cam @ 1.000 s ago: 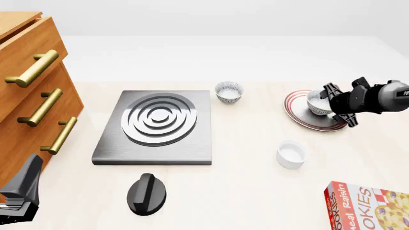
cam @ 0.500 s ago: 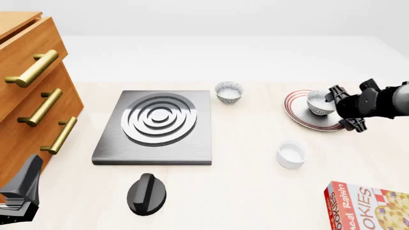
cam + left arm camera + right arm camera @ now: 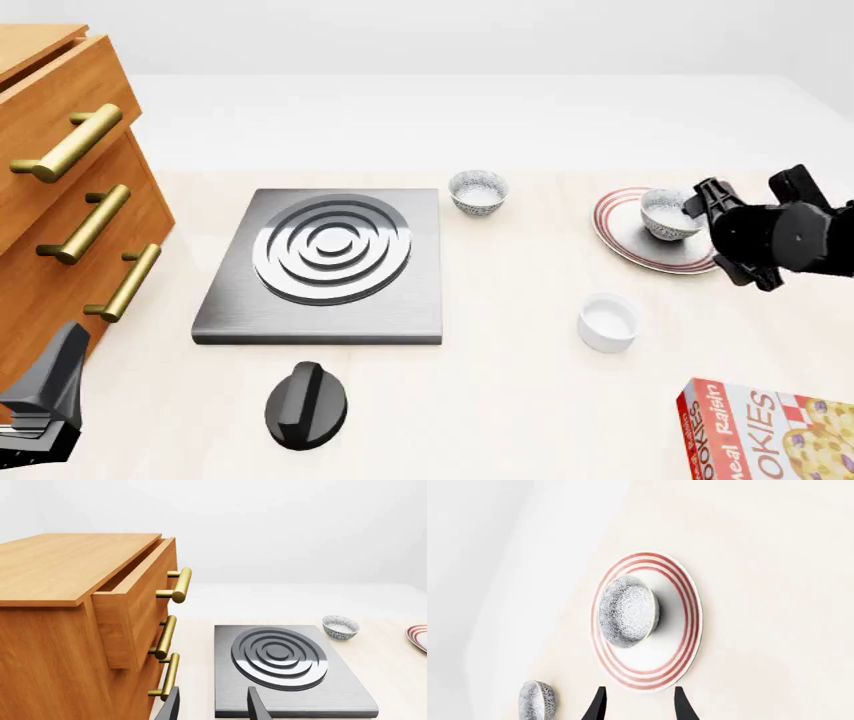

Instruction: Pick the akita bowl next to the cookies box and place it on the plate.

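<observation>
two akita bowls: one (image 3: 667,214) on the plate (image 3: 627,245), a second (image 3: 478,190) beside the hob (image 3: 320,265). one plate, one white cup (image 3: 609,322), one cookies box (image 3: 774,428), one knob (image 3: 307,404), three drawer handles (image 3: 91,222).

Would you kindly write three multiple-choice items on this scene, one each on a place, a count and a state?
1. Where does the akita bowl nearest the right hand sit?
A. on the plate
B. on the stove plate
C. in a drawer

2. How many speckled bowls show in the front view?
A. one
B. two
C. three

3. The right hand is:
A. shut on the bowl
B. open, apart from the bowl
C. shut on the white cup

Answers: 1 A, it rests inside the red rings; 2 B, the other bowl stands beyond the stove plate; 3 B, its fingers are spread and hold nothing.
</observation>
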